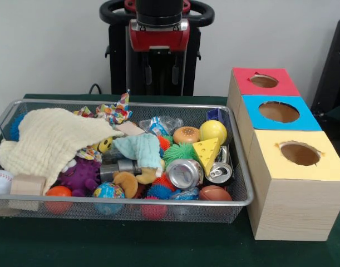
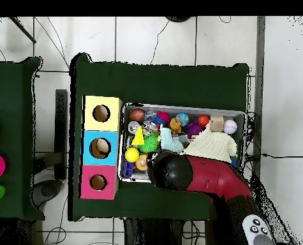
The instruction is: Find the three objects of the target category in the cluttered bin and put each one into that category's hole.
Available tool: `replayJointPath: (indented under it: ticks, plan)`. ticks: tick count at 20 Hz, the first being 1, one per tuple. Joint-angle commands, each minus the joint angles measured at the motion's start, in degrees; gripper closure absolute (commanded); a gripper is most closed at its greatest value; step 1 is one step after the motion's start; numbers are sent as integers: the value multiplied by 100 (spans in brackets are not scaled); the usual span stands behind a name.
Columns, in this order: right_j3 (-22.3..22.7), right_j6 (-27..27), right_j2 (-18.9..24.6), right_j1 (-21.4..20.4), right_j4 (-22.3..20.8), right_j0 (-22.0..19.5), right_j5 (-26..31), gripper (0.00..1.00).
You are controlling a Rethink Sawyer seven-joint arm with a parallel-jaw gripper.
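The wire mesh bin sits on the green table, full of mixed things; it also shows in the overhead view. The red-faced hole is the farthest of three on the wooden boxes to the right; it also shows in the overhead view. My gripper hangs under the red wrist behind the bin's far edge, fingers apart and empty. In the overhead view the arm's black end hides it.
The bin holds a cream cloth, yellow ball, cheese wedge, toy burger, crushed can, brown football, baseball and wooden block. The blue hole and yellow hole lie nearer.
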Motion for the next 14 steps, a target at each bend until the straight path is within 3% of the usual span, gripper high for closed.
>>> replayJointPath:
  ticks: [1, 14]
  plan:
    - [-787, 483, 220, 399, -113, 165, -310, 0]
    - [-2127, 525, 148, 1455, -95, 638, -250, 0]
